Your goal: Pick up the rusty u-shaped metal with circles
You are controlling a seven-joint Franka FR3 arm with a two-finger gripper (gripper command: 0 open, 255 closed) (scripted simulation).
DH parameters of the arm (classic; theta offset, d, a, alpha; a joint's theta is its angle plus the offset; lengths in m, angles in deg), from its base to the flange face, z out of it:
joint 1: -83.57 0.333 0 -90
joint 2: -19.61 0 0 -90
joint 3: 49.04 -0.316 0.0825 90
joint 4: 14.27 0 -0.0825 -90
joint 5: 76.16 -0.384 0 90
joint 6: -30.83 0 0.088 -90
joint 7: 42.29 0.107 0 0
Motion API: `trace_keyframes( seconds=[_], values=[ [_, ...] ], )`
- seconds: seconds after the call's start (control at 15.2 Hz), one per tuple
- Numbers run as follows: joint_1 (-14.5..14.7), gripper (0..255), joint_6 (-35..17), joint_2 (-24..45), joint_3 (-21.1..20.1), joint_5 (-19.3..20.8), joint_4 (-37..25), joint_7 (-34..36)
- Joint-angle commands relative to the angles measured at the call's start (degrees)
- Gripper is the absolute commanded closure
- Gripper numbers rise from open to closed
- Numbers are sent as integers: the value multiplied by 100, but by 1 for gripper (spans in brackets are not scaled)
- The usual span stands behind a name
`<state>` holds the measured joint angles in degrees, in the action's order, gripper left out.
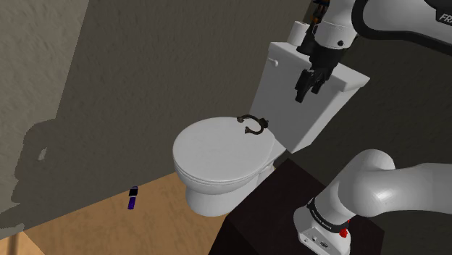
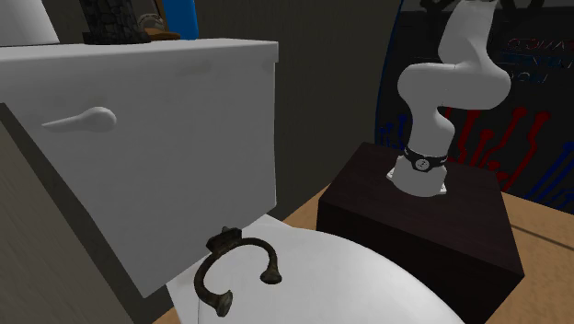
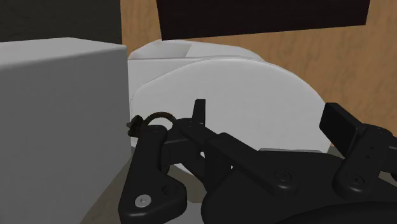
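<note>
Gripper (image 1: pixel 304 90) fingers apart, nothing held, hanging in front of the tank (image 1: pixel 290 109). The rusty u-shaped metal (image 1: pixel 251 124) lies on the closed toilet lid (image 1: pixel 217 152), just beside the tank's foot. Your risks, as I judge them: the piece is thin and the lid is smooth and domed, so a finger could skate it off. The tank is also close enough to clip. Room: grey wall (image 1: pixel 145 72) behind the tank, dark stand (image 1: pixel 261 214) near it, wood floor (image 1: pixel 94 224) with a small purple thing (image 1: pixel 132 198) well away.
</note>
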<state>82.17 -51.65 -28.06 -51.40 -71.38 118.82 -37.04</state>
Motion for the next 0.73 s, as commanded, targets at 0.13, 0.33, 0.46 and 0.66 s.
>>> trace_keyframes(
  seconds=[0.13,0.33,0.46,0.66],
  values=[
    [-48,0,-350,122,183,112,197,-154],
    [-124,0,-885,369,460,270,436,-380],
    [-174,0,-1246,578,647,366,556,-527],
    [-248,0,-1794,955,922,489,676,-748]
  ],
)
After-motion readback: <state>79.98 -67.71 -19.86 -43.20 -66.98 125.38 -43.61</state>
